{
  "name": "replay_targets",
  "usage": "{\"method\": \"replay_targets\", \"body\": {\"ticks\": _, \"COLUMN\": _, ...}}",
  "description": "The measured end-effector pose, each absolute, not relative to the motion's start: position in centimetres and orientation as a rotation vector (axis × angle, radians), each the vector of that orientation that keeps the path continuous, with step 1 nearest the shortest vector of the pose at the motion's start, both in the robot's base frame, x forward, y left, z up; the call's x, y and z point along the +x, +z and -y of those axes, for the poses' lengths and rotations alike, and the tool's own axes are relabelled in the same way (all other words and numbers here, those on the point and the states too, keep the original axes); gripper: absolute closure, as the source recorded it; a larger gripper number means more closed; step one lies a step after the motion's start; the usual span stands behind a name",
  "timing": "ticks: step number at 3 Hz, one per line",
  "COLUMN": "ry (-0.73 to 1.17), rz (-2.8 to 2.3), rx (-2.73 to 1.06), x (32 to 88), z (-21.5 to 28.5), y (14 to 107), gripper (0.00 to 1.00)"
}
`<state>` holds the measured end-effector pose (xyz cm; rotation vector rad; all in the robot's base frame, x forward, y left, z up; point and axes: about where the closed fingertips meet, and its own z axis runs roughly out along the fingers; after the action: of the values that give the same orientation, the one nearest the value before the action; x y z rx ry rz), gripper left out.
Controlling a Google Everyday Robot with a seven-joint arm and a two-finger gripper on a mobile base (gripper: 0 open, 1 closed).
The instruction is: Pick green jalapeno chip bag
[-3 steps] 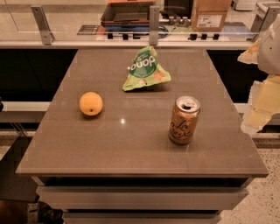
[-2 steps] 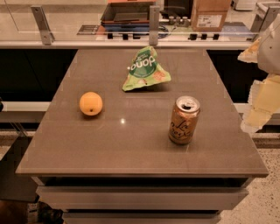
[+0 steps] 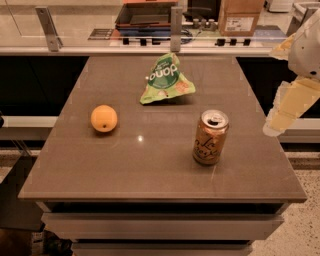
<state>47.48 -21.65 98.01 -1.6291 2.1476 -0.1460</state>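
1. Brown tabletop fills most of the view. The green jalapeno chip bag lies on its far half, near the middle, slumped with its printed face up and its logo upside down from this side. It is well away from the gripper, off to the gripper's left and further back.
2. The gripper hangs beyond the table's right edge, above the floor gap and not over the surface. It touches nothing. It is wide open.
3. A gold drink can stands upright and opened, between the gripper and the bag but nearer the front edge. It is the closest thing to the gripper.
4. An orange sits on the far side of the bag from the gripper, well apart from both bag and can.
5. Behind the table runs a counter with a cardboard box, beyond the bag and out of the way.
6. Judged risks:
   - A low, straight sweep from the right could clip the can and tip it, spilling whatever is left inside.
   - The bag is light and crinkly, so a sideways nudge would probably push it towards the back edge rather than seat it in the gripper.
   - Pinching a puffed corner may let the bag slip free on the lift, and closing too hard would crush the chips.
   - Coming down too low would scrape the tabletop.
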Motion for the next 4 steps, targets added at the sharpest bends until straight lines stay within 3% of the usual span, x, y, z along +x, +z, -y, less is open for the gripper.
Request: {"method": "replay_targets", "body": {"ticks": 4, "ry": -0.011, "rz": -1.914, "rx": -1.284, "x": 58.5, "z": 23.9, "y": 98.2, "gripper": 0.00}}
